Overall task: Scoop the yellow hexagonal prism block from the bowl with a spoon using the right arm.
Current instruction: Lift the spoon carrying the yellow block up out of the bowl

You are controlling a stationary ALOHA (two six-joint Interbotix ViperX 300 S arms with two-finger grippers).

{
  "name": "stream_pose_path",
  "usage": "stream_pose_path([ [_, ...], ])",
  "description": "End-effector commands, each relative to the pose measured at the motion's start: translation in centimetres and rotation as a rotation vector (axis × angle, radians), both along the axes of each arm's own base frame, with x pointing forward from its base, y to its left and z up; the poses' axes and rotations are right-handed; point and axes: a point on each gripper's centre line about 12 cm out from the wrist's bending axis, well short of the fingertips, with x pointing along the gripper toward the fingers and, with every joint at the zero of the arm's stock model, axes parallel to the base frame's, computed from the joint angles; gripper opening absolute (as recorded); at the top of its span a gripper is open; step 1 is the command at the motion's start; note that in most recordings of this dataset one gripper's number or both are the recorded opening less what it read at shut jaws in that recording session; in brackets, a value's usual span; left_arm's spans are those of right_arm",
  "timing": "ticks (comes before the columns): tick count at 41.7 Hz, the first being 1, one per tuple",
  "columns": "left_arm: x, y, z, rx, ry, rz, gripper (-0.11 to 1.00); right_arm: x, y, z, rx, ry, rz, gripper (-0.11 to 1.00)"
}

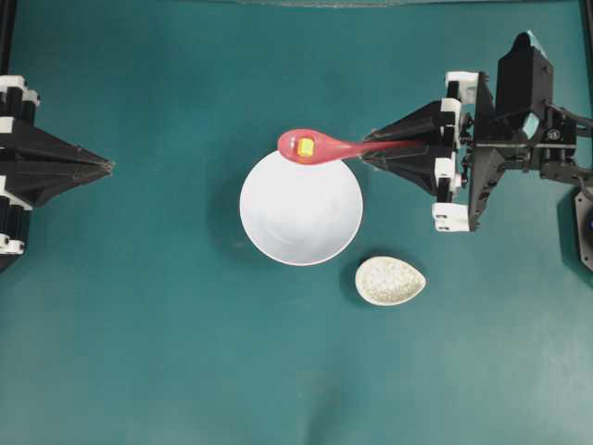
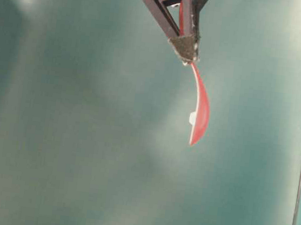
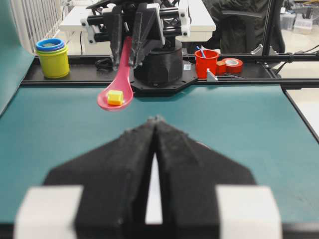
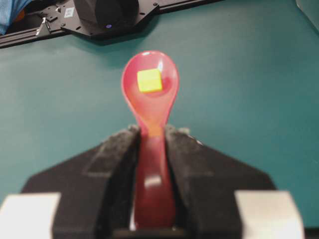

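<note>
Spoon (image 4: 149, 124) first, since from the right wrist view it sits closest to you: its red-pink handle is pinched between the two black fingers (image 4: 112, 174) of your right claw (image 1: 366, 151), and the oval scoop points away from the camera. Block (image 4: 149, 80), small and bright yellow, lies in the middle of that scoop, clear of the bowl (image 1: 301, 209).

From overhead you see the scoop hanging over the bowl's upper rim (the block rides in the scoop there, not in the bowl), with the handle running right into the claw's tips. The white bowl stands on the green table (image 1: 139, 324) near the middle. Just beside it, to the lower right and not touching, lies a small speckled dish (image 1: 390, 281).

Your left claw (image 1: 109, 167) sits at the left edge of the table, well apart from the bowl, its pointed fingers pressed together with nothing between them; the left wrist view shows only a thin slit between them.

Looking past those fingers in the left wrist view, you find the spoon held up off the table. Farther back, on the black rail behind the table, stand a yellow cup with a blue rim (image 3: 52, 59) on the left, and a red cup (image 3: 206, 61) and a red roll of tape (image 3: 232, 64) on the right.
</note>
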Motion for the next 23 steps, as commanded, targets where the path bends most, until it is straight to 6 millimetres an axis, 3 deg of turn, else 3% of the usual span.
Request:
stream_pose_path([
  [1,0.2,0.05,1.03,0.005,-0.029,0.002,0.0,0.0,-0.02,0.94,-0.003,-0.033,-0.001,0.24],
  [23,0.32,0.02,0.74,-0.008,-0.014,0.0,0.0,0.09,0.01,1.17,-0.005,-0.042,-0.001,0.24],
])
